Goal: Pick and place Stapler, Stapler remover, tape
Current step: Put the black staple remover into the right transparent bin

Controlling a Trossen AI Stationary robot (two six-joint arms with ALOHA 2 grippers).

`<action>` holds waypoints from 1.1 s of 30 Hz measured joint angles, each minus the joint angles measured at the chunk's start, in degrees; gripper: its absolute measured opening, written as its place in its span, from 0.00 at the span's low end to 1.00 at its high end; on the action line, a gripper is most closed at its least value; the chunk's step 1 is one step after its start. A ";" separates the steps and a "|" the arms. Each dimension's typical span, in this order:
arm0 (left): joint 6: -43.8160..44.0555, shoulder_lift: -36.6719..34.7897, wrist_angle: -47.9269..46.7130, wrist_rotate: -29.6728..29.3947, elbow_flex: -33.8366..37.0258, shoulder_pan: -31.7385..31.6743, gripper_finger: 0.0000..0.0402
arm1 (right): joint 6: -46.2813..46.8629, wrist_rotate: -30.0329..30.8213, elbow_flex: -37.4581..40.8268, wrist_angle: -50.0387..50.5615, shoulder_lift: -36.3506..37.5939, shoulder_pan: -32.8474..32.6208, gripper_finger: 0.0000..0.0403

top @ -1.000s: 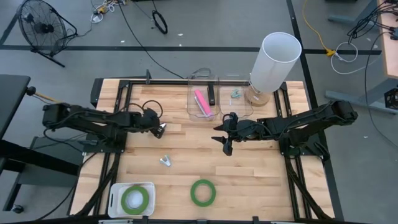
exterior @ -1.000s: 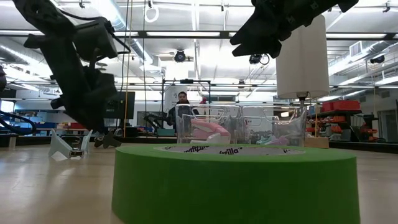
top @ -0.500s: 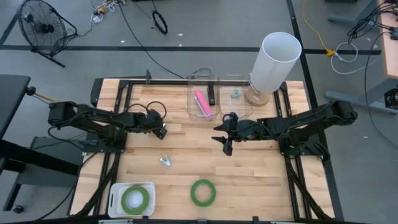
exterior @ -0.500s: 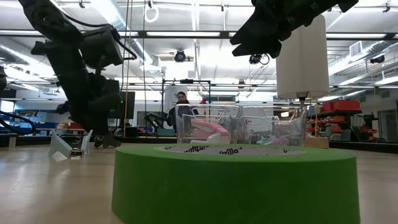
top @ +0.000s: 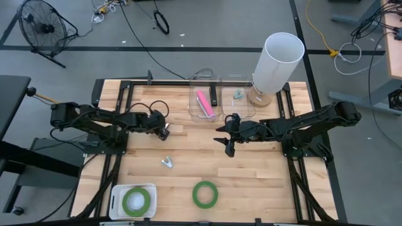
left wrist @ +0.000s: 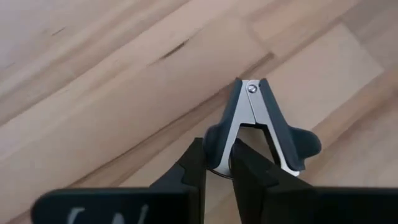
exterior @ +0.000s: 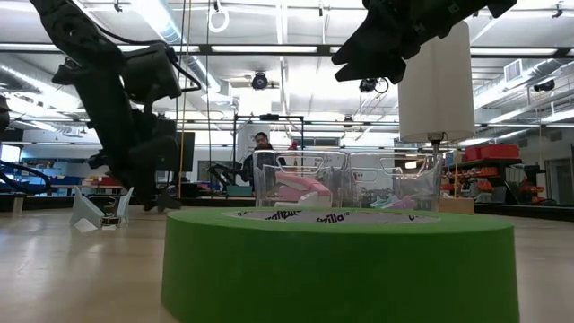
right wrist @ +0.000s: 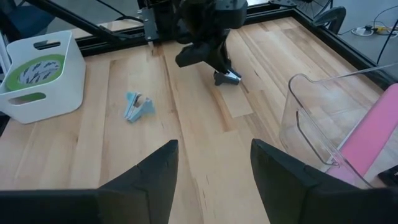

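Left gripper (left wrist: 219, 167) fingers pinch a dark staple remover (left wrist: 261, 127) on the bench (top: 188, 157). Right gripper (top: 227, 143) hovers beside the clear bins (top: 204, 100), fingers wide.

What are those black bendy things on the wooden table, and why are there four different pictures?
They are two robot arms. One camera looks down from above, one sits low on the table, and one rides on each wrist. The left arm's tool is pinching a dark grey and silver staple remover on the wooden table. The right arm's tool hangs open over the middle, holding nothing. Also there: a light blue staple remover, a green tape ring, another green roll in a white bin, a pink stapler in a clear tray, and a tall white tube.
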State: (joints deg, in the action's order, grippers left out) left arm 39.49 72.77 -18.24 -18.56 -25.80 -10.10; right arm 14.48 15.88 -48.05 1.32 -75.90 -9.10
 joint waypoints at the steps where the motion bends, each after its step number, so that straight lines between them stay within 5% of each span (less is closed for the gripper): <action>1: -0.49 0.00 0.38 0.80 0.00 0.08 0.12 | 0.00 0.00 0.00 0.00 0.00 0.00 0.50; 9: -4.67 -0.48 -0.22 3.88 -2.58 3.52 0.12 | 0.09 -0.04 0.00 0.00 0.00 0.00 0.50; 18: -10.98 -0.52 -0.23 2.87 -15.42 12.93 0.12 | 1.76 -0.48 0.00 -0.11 0.00 -0.35 0.50; 26: -20.85 -0.44 8.74 -1.06 -24.94 20.97 0.12 | -3.09 -5.15 0.00 -9.84 0.00 -3.80 0.50; 33: -24.77 -0.39 15.27 -1.12 -25.79 24.92 0.12 | -8.41 -4.31 0.00 -16.89 0.00 -5.84 0.50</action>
State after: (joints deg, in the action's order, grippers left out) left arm 14.72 72.38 -2.97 -19.68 -51.60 14.81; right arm 6.07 11.57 -48.05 -15.57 -75.90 -14.95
